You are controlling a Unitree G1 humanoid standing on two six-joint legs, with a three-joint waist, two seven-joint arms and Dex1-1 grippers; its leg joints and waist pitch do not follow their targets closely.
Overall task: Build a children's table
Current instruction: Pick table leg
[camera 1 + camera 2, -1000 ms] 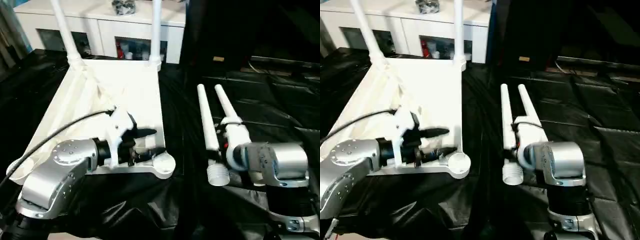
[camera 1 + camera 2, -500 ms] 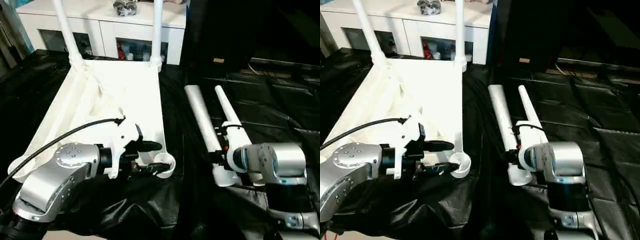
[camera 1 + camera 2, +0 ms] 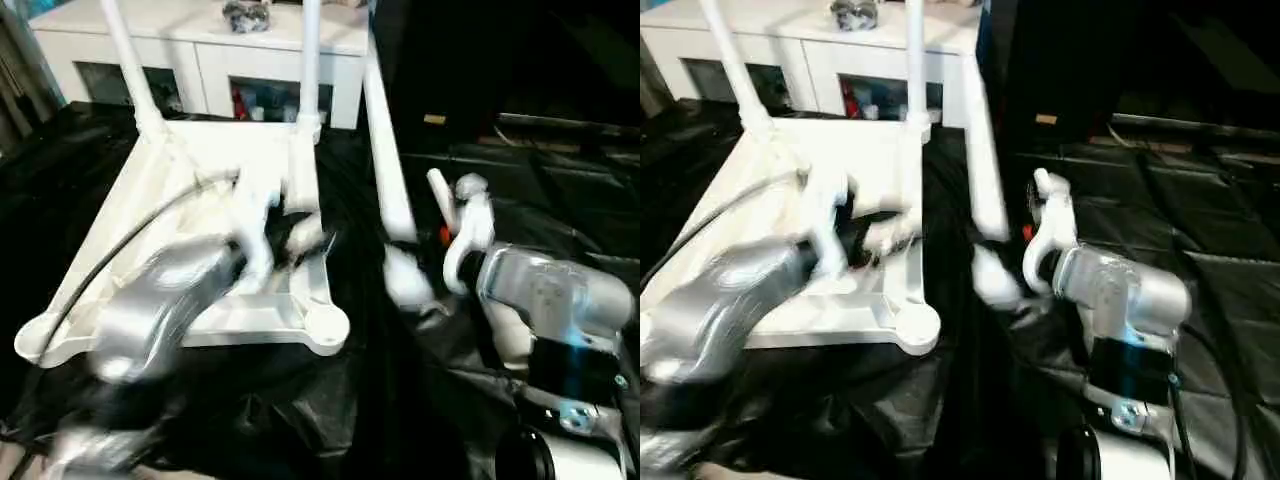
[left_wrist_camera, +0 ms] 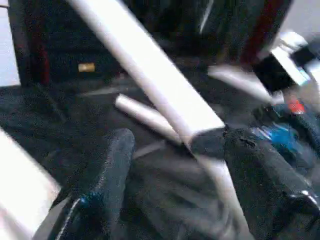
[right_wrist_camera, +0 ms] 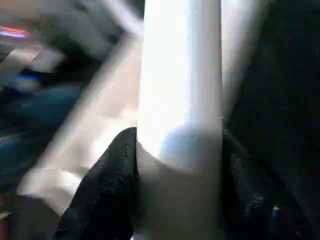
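Right end effector (image 5: 175,165) now clamps a leg (image 3: 385,150), lifted off the black sheet and tilted up; second loose leg (image 4: 145,116) stays down. Left end effector (image 4: 175,165) open, empty, over upturned tabletop (image 3: 215,175) at left. Near-right socket (image 3: 327,327) probably next.

The left gripper (image 3: 300,235) is a blur over the tabletop (image 3: 205,175). The two standing legs (image 3: 309,60) are cut off by the top edge. The lifted leg (image 3: 385,170) smears out low down, maybe near the right gripper (image 5: 172,165).
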